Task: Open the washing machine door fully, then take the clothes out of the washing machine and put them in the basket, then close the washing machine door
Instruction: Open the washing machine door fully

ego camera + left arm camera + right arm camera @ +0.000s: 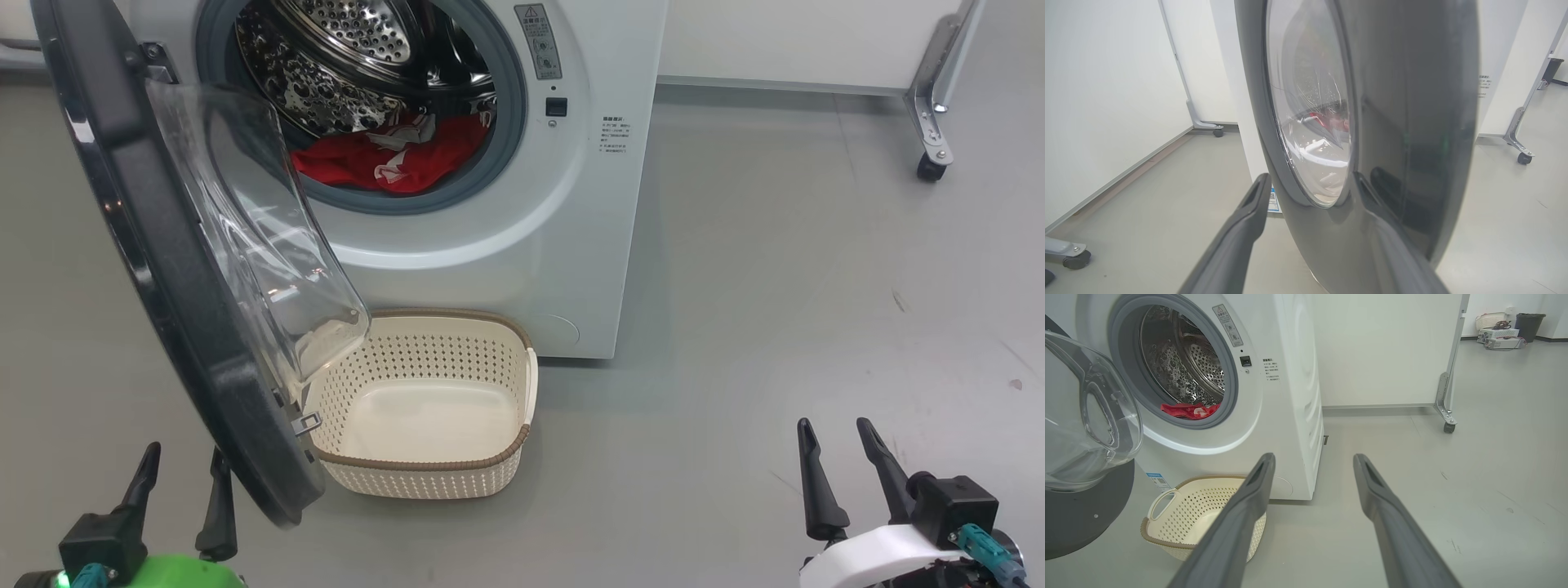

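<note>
- In the head view the washing machine door (180, 310) stands open on its left hinge. Its clear glass bowl (269, 245) overhangs the left end of the basket (424, 469), which sits on the floor just in front of the washing machine (490, 245).
- The clothes (392, 155) lie red and white at the front bottom of the drum (1184, 371), against the grey seal.
- The left gripper (185, 451) is at the lower left with its fingers spread and nothing between them. Its inner finger is just beside the door's lower rim, and I cannot tell whether they touch.
- The left wrist view adds the door's glossy outer face close up, with red showing through the glass, and a blue label (1274, 202) low on the machine.
- The right gripper (834, 425) is spread and holds nothing, over the floor well apart from the machine.
- The right wrist view adds the basket's side handle (1161, 504), a wheeled partition foot (1447, 424) and a distant dark bin (1527, 324).
</note>
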`<state>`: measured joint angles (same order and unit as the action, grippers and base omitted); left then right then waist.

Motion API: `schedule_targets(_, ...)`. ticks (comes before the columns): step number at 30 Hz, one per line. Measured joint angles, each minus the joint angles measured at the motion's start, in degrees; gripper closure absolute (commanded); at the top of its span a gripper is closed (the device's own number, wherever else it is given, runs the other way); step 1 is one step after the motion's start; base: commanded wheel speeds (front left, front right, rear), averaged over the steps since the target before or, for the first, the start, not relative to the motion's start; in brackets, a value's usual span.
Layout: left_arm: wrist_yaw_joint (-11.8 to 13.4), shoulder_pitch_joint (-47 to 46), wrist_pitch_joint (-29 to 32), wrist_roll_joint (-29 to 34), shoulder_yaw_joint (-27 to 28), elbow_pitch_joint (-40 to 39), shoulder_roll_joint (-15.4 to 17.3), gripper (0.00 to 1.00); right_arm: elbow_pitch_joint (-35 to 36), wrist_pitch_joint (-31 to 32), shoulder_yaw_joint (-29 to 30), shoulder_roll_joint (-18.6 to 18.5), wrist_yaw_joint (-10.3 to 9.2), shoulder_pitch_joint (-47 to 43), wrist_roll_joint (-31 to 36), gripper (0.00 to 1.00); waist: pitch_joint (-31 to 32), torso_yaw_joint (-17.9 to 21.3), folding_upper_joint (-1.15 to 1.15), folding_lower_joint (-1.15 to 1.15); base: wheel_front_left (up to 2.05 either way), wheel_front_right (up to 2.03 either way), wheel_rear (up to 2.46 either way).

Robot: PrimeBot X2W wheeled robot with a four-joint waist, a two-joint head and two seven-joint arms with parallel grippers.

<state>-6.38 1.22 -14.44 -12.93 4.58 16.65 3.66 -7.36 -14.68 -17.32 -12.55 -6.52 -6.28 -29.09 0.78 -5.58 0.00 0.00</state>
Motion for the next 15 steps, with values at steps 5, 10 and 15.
schedule_targets(5,-0.04,0.00,0.00,0.09,0.02,-0.01,-0.07,0.00,-0.04,0.00,0.74,0.86,0.42,-0.17,-0.02,0.00,0.02,-0.03,0.00,0.00,0.00,0.00,0.00)
schedule_targets(10,-0.04,0.00,0.00,0.26,0.08,0.00,-0.23,0.00,-0.15,0.00,1.48,1.19,0.91,-0.18,-0.12,0.00,0.03,-0.07,0.00,0.00,0.00,0.00,0.00)
schedule_targets(15,-0.07,0.00,0.00,-0.01,0.45,0.53,-0.47,1.00,-0.40,0.00,2.11,1.87,1.19,-0.19,-0.21,0.00,0.16,-0.15,0.00,0.00,0.00,0.00,0.00)
